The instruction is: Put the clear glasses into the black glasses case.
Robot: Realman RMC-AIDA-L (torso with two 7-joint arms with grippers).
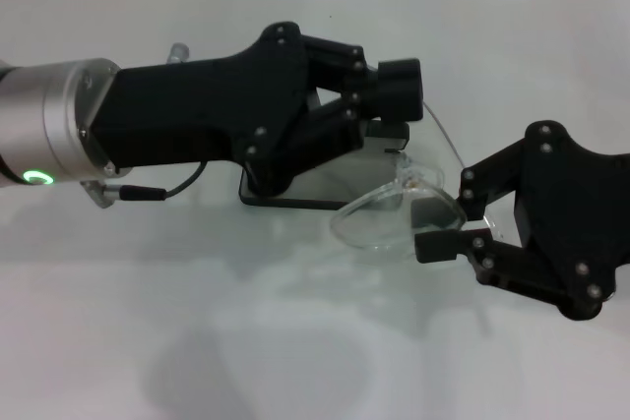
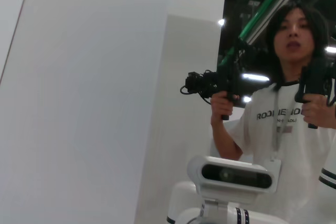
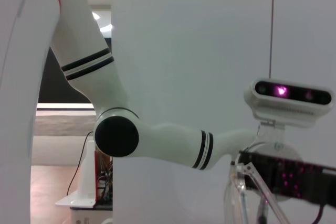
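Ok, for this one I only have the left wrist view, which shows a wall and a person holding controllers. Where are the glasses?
Observer: In the head view, the glasses are between the right gripper fingers, at the right end of the case.
Reviewer: And the left gripper?
Observer: The left gripper is over the case, covering most of it.
Reviewer: Does the right wrist view add anything?
Observer: Yes, it shows part of the clear frame close up, with the head camera behind it.
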